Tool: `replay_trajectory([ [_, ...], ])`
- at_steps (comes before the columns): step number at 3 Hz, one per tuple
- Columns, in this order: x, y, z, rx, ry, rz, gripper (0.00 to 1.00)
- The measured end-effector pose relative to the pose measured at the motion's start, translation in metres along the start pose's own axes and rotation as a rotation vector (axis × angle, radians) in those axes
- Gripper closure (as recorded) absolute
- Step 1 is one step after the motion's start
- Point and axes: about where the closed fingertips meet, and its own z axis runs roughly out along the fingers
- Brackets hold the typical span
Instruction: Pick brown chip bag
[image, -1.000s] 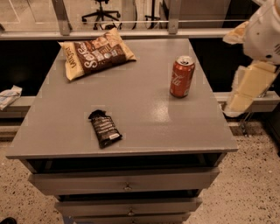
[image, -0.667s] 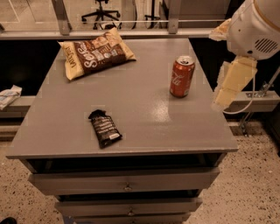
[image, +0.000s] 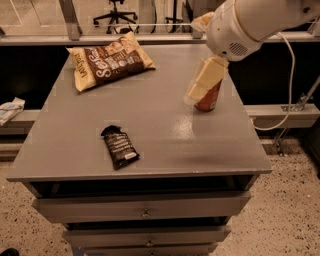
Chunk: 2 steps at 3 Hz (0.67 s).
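The brown chip bag (image: 111, 61) lies flat at the far left of the grey table top (image: 165, 125). It is puffy, with a dark brown centre, white lettering and tan ends. My gripper (image: 204, 81) hangs from the white arm (image: 240, 22) above the right side of the table. It is in front of a red soda can (image: 210, 101) and well to the right of the bag. It holds nothing that I can see.
A small black flat packet with a white label (image: 120, 146) lies near the front left. The red can stands at the right, partly hidden by the gripper. Drawers (image: 145, 207) are below the top. A rail (image: 70, 20) and an office chair (image: 116, 11) are behind.
The arm has swung left from beyond the table's right edge to over the table. The gripper now covers part of the can. The bag, the packet and the can have not moved.
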Motion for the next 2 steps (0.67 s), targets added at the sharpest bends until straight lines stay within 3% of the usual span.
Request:
replay_trajectory([
  [1, -0.0081, -0.0095, 0.0042, 0.034, -0.030, -0.002, 0.00],
  [2, -0.0082, -0.0095, 0.0042, 0.033, -0.030, -0.002, 0.00],
])
